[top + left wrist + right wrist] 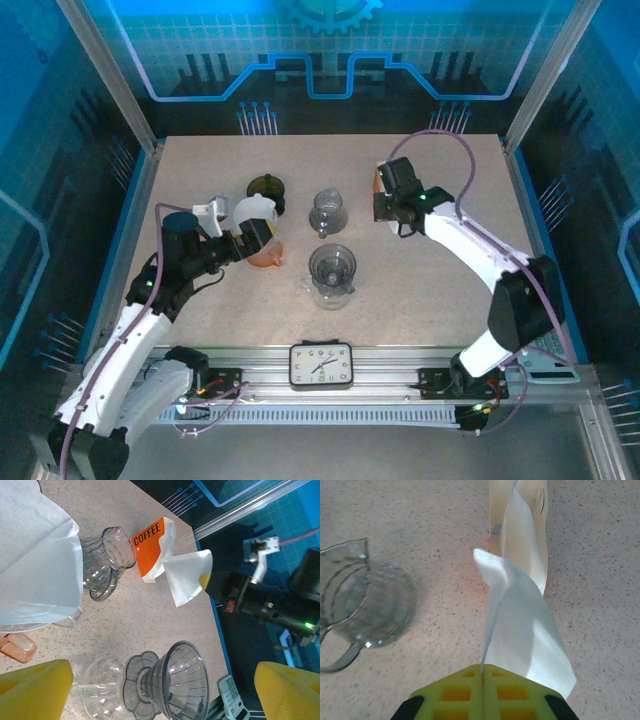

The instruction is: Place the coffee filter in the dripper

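Right gripper [482,672] clamped on the edge of a filter [520,625], probably so the cone hangs free; its far end reaches the pack [149,547], with a glass jug just beside. Left gripper [162,682] gapes empty, facing a dripper [332,268], perhaps to steady it.

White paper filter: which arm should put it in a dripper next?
Right. The right end effector is shut on the white paper coffee filter, beside a clear glass jug. The left end effector is open, holding nothing.
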Action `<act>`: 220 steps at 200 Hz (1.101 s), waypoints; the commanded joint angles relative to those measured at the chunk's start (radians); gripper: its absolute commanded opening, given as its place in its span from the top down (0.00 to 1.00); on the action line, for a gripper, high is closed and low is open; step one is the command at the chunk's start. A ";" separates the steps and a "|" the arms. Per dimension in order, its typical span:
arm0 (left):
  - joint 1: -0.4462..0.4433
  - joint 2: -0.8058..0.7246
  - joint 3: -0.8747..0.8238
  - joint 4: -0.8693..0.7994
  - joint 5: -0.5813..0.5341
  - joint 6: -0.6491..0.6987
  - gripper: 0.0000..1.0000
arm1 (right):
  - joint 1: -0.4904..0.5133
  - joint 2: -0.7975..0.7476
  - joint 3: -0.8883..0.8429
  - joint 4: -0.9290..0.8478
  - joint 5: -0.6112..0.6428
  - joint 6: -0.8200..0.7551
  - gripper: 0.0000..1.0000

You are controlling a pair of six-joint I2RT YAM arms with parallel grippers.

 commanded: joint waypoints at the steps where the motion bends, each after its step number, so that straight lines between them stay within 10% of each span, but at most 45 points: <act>1: -0.007 -0.019 -0.003 0.029 0.038 0.006 0.05 | 0.032 -0.124 -0.046 -0.058 -0.027 0.034 1.00; 84: -0.048 -0.045 0.008 -0.031 0.056 0.019 0.05 | 0.172 -0.420 0.035 -0.372 -0.299 -0.065 1.00; 220: -0.061 -0.060 0.008 -0.087 0.075 0.061 0.05 | 0.448 -0.084 0.464 -0.855 -0.194 -0.123 1.00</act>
